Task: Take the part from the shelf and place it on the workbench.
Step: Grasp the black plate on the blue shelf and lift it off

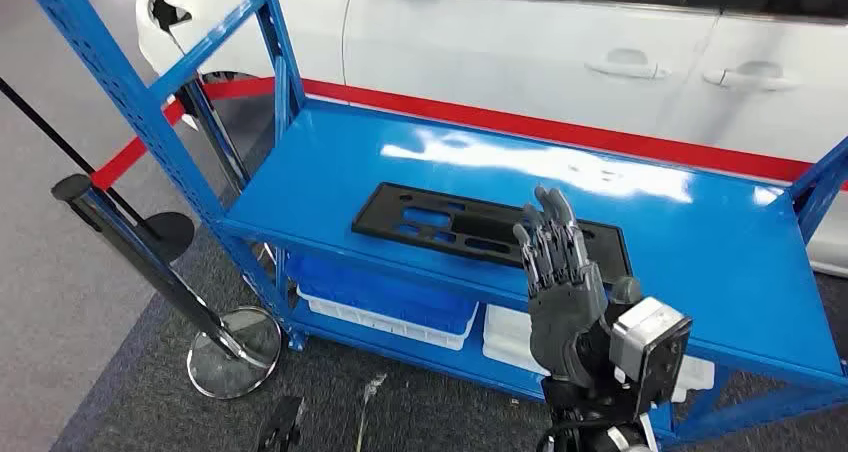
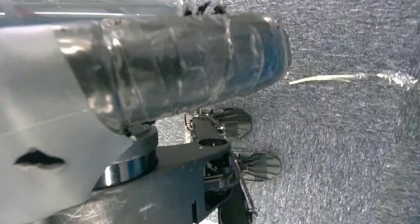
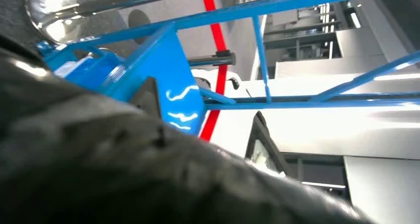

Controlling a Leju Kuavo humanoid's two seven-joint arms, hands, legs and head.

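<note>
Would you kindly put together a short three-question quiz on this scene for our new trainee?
1. True or false: the right hand is already gripping the black part.
2. What surface does the black part lie on?
A. the blue shelf
B. the floor
C. a white bin
3. Fill in: behind the shelf stands a white ____.

Key: 1 false, the hand is raised with fingers apart and holds nothing; 2 A; 3 car.

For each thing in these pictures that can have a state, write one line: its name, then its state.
black part: lying flat on the blue shelf's top level, not held
right hand: raised in front of the part, fingers extended, holding nothing
blue bin: sitting on the lower shelf level
white tray: on the lower level, beside the bin
</note>
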